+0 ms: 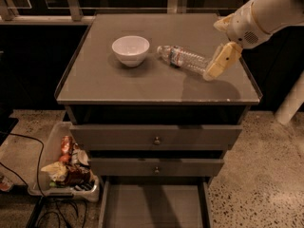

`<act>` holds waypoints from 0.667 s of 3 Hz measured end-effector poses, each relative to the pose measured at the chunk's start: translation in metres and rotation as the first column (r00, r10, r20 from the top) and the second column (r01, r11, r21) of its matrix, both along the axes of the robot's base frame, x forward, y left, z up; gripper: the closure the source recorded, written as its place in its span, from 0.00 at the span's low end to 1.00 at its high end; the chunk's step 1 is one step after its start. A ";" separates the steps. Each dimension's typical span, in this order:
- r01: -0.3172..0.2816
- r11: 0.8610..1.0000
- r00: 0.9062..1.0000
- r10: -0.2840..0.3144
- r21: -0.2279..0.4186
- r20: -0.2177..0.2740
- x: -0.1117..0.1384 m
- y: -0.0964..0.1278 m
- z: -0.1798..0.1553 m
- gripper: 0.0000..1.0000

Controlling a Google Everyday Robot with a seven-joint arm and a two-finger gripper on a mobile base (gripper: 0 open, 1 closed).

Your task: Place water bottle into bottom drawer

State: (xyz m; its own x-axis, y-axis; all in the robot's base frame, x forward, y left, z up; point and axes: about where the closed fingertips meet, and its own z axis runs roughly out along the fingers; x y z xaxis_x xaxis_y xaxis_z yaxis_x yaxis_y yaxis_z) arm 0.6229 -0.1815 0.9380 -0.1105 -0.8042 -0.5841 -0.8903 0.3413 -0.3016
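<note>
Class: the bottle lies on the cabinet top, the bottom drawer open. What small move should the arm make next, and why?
Probably ease the gripper toward the white bowl and down over the water bottle to line up a grasp. The bottle lies on its side beside the bowl, the gripper sits at its far end with no hold evident, and the bottom drawer stands open.

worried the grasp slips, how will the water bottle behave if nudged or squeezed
The water bottle lies on its side on the cabinet top, so a nudge from the gripper, beside its base end, would likely roll it. Clear and ribbed, it is probably light and may dent when squeezed.
</note>
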 end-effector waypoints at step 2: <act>0.045 0.993 0.997 -0.038 0.110 -0.069 0.045 0.010 -0.031 0.00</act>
State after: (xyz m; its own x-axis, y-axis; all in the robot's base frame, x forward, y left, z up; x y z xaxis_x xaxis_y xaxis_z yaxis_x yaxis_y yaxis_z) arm 0.6677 -0.1717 0.9066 -0.1839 -0.7287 -0.6597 -0.8916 0.4062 -0.2002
